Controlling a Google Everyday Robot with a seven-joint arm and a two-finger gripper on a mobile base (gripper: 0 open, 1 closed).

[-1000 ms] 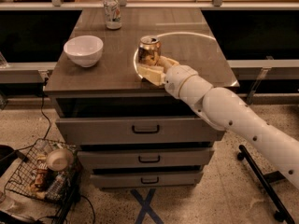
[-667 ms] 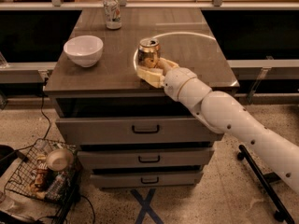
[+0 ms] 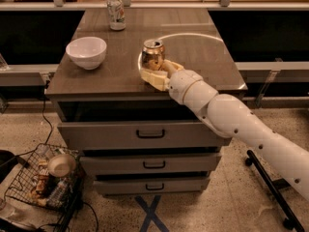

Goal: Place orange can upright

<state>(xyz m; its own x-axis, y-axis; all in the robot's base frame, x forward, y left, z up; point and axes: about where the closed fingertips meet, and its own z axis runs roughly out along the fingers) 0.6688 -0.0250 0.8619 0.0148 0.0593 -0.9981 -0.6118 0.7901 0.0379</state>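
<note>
The orange can stands upright on the wooden cabinet top, near its front edge and right of the middle. It is shiny orange-gold with a silver top. My gripper reaches in from the right on a white arm. It is opening around the lower part of the can, with one pale yellow finger in front of it and the other on its right side. The can's base appears to rest on the top.
A white bowl sits at the left of the top. A pale can with red marks stands at the back. Below are drawers. A wire basket of clutter sits on the floor at the left.
</note>
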